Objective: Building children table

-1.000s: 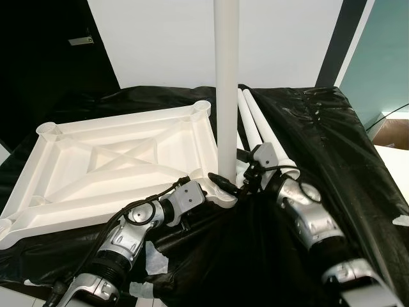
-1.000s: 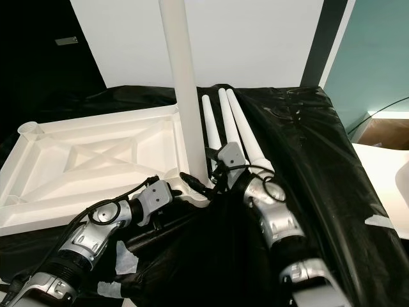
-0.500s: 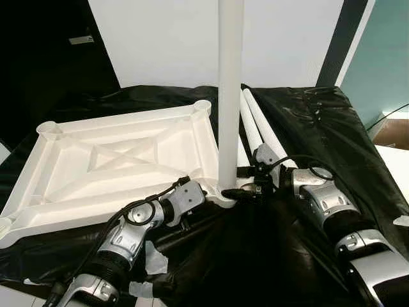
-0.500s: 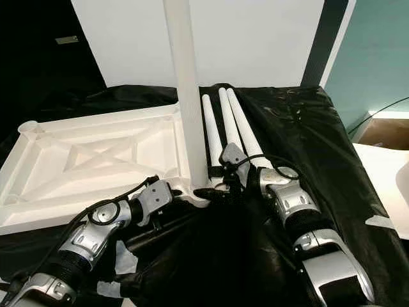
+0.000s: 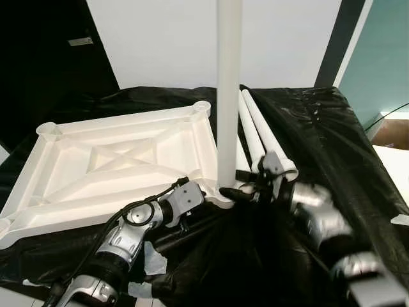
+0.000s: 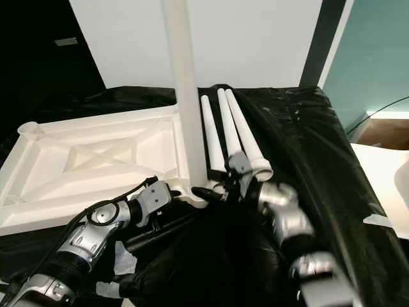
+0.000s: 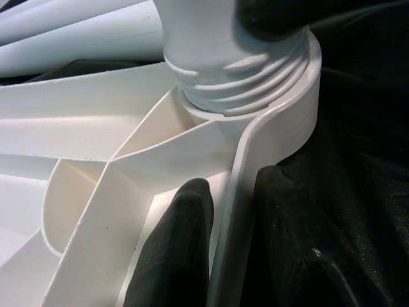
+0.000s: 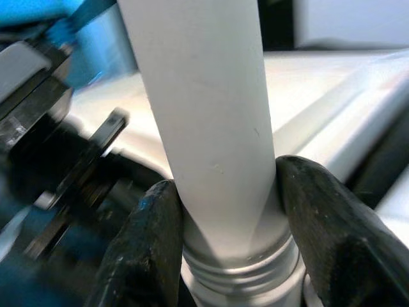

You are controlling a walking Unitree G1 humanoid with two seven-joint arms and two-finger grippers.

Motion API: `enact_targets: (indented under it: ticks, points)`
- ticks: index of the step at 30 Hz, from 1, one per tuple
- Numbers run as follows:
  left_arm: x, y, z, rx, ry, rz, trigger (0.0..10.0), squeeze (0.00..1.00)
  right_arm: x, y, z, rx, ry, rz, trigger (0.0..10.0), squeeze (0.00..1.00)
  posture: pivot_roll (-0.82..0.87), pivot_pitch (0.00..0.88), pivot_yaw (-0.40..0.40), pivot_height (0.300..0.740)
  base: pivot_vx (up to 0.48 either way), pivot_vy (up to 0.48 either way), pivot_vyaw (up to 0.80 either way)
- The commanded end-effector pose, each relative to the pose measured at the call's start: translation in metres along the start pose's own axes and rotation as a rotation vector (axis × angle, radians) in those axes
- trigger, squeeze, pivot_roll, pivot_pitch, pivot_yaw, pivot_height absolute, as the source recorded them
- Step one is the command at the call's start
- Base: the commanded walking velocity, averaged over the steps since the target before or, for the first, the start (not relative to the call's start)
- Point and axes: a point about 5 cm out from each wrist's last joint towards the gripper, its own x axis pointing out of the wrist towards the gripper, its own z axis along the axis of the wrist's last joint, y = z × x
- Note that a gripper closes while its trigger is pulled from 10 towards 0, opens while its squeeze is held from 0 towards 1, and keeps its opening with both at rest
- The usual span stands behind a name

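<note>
**Screwing in the first table leg**

Our white leg (image 5: 229, 96) stands straight up in the near corner hole (image 7: 281, 121) of the white tabletop (image 5: 115, 160). The tabletop lies upside down on a black sheet (image 5: 319, 128) that covers the table. In the left wrist view we can see screw rings at the bottom of the leg, and some rings are not inside the hole yet. So we think the leg is only partly screwed in.

Our right gripper (image 8: 223, 249) pinches the leg low down, one black finger (image 8: 144, 249) on each side, just above the rings. Our left gripper (image 7: 230, 256) pinches the rim of the tabletop right beside the corner hole, one finger inside the rim and one outside.

To do this step well, we should keep the leg straight up while the right gripper turns it. The left gripper should hold the rim tight so the tabletop does not spin or slide on the sheet. We should turn until the rings are all hidden.

Three more white legs (image 6: 223, 128) lie side by side on the sheet, just behind the right gripper.

We see no words or brand names on the leg or tabletop. A small plate (image 5: 81, 41) on the dark wall may have writing, but it is too small to read.
</note>
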Motion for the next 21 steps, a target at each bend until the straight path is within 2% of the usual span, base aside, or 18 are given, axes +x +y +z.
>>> enact_targets:
  ticks: [1, 3, 4, 7, 8, 10, 11, 12, 15, 16, 17, 18, 19, 21]
  points:
    - [0.004, -0.029, -0.025, -0.060, 0.105, -0.131, 10.0, 0.00, -0.008, 0.008, -0.013, -0.026, 0.061, -0.084, 0.0, 0.00, 0.09, 0.000, 0.021, 0.740, 0.000, 0.000, 0.00]
    - [0.004, -0.029, -0.025, -0.060, 0.105, -0.131, 10.0, 0.00, -0.008, 0.008, -0.013, -0.026, 0.061, -0.084, 0.0, 0.00, 0.09, 0.000, 0.021, 0.740, 0.000, 0.000, 0.00]
    - [0.002, -0.028, -0.026, -0.062, 0.106, -0.125, 10.0, 0.00, -0.012, 0.009, -0.014, -0.029, 0.050, -0.172, 0.0, 0.00, 0.08, 0.000, 0.022, 0.740, 0.000, 0.000, 0.00]
    - [0.002, -0.028, -0.026, -0.062, 0.106, -0.125, 10.0, 0.00, -0.012, 0.009, -0.014, -0.029, 0.050, -0.172, 0.0, 0.00, 0.08, 0.000, 0.022, 0.740, 0.000, 0.000, 0.00]
    - [0.000, -0.028, -0.028, -0.063, 0.113, -0.127, 10.0, 0.00, -0.013, 0.002, -0.008, -0.052, 0.012, -0.301, 0.0, 0.00, 0.08, 0.000, 0.025, 0.740, 0.000, 0.000, 0.00]
    - [0.000, -0.028, -0.028, -0.063, 0.113, -0.127, 10.0, 0.00, -0.013, 0.002, -0.008, -0.052, 0.012, -0.301, 0.0, 0.00, 0.08, 0.000, 0.025, 0.740, 0.000, 0.000, 0.00]
    - [0.000, -0.029, -0.029, -0.065, 0.116, -0.129, 10.0, 0.00, -0.010, -0.006, 0.000, -0.058, -0.033, -0.416, 0.0, 0.00, 0.08, 0.000, 0.022, 0.740, 0.000, 0.000, 0.00]
    - [0.002, -0.030, -0.028, -0.066, 0.113, -0.132, 10.0, 0.00, -0.004, -0.007, 0.007, -0.065, -0.064, -0.471, 0.0, 0.00, 0.08, 0.000, 0.028, 0.740, 0.000, 0.000, 0.00]
    - [0.003, -0.031, -0.027, -0.066, 0.111, -0.134, 10.0, 0.00, 0.000, -0.007, 0.011, -0.070, -0.080, -0.494, 0.0, 0.00, 0.08, 0.000, 0.028, 0.740, 0.000, 0.000, 0.00]
    - [0.005, -0.031, -0.026, -0.064, 0.107, -0.137, 10.0, 0.00, 0.004, -0.004, 0.011, -0.080, -0.063, -0.480, 0.5, 0.00, 0.07, 0.000, 0.026, 0.740, 0.000, 0.000, 0.00]
    - [0.005, -0.031, -0.025, -0.063, 0.106, -0.137, 10.0, 0.00, 0.006, -0.002, 0.010, -0.092, -0.048, -0.434, 10.0, 0.05, 0.07, 0.000, 0.025, 0.740, 0.000, 0.000, 0.00]
    - [0.005, -0.031, -0.025, -0.063, 0.106, -0.137, 10.0, 0.00, 0.006, -0.002, 0.010, -0.092, -0.048, -0.434, 10.0, 0.05, 0.07, 0.000, 0.025, 0.740, 0.000, 0.000, 0.00]
    - [0.005, -0.031, -0.025, -0.064, 0.106, -0.136, 10.0, 0.00, 0.009, -0.002, 0.011, -0.083, -0.039, -0.382, 10.0, 1.00, 0.07, 0.000, 0.023, 0.740, 0.000, 0.000, 0.00]
    - [0.005, -0.031, -0.026, -0.065, 0.106, -0.135, 10.0, 0.00, 0.011, -0.001, 0.011, -0.081, -0.030, -0.333, 10.0, 1.00, 0.07, 0.000, 0.025, 0.740, 0.000, 0.000, 0.00]
